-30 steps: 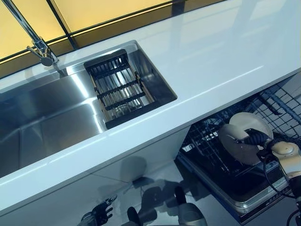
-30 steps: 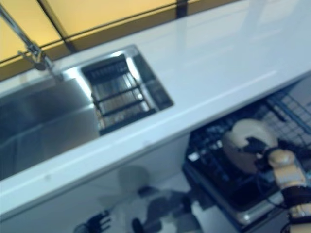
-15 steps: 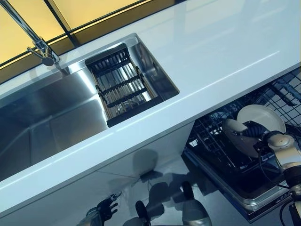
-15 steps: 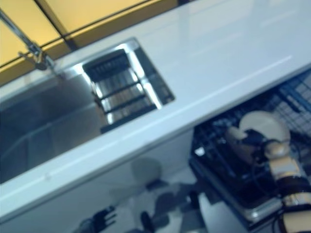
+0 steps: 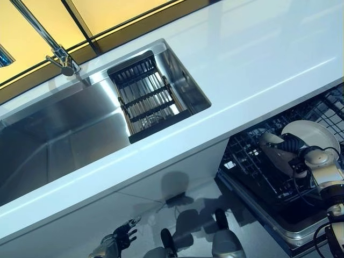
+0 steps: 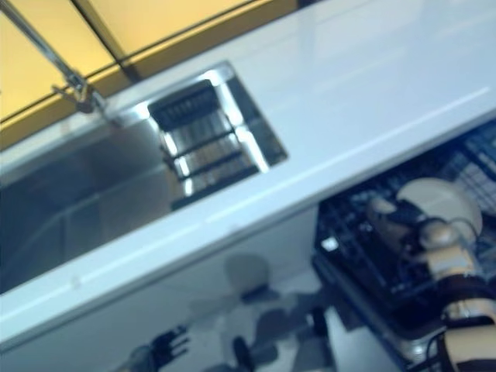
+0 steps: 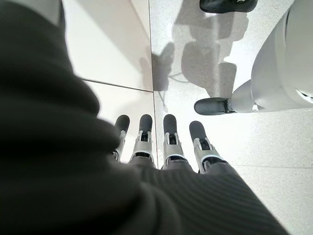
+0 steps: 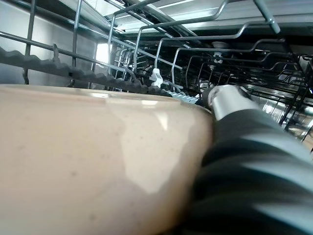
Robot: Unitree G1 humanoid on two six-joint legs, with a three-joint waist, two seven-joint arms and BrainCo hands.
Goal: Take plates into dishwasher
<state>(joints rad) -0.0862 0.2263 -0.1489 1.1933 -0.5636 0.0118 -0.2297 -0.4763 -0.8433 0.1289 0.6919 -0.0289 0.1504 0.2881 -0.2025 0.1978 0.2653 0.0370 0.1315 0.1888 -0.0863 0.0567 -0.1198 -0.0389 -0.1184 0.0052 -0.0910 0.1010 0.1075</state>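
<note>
Left eye view: one white countertop (image 5: 258, 59) is seen, w/ one steel sink (image 5: 59, 140) set into it, one faucet (image 5: 51, 45) behind the sink and one dark slatted rack (image 5: 148, 99) at the sink's counter-side end. Below the countertop's front edge, one pulled-out dishwasher rack (image 5: 258, 172) of dark wire is shown, w/ two cream plates in it: a plate (image 5: 279, 156) gripped by the right hand (image 5: 301, 153), thumb and fingers pinched over its rim, and a second plate (image 5: 314, 134) standing just behind it, deeper in the rack. The left hand (image 5: 121, 239) is seen low over the floor, well apart from the countertop, holding nothing. Vs. 1.0 s ago, the held plate and hand are found further into the rack, farther from the second plate; the whole scene has shifted too, so the camera has been moved. Right eye view: same scene, same counts; the countertop (image 6: 364, 85) and held plate (image 6: 387, 217) are repeated. Left wrist view: the left hand's fingers (image 7: 171, 137) are shown straight, side by side, slightly spread, over pale floor tiles (image 7: 230, 98); not visible this clearly elsewhere. Right wrist view: the held plate (image 8: 93, 156) fills the near field, its rim among the rack's wire tines (image 8: 161, 54); a silver finger (image 8: 227, 100) is laid over the plate's edge, a detail not resolved in the eye views.
</note>
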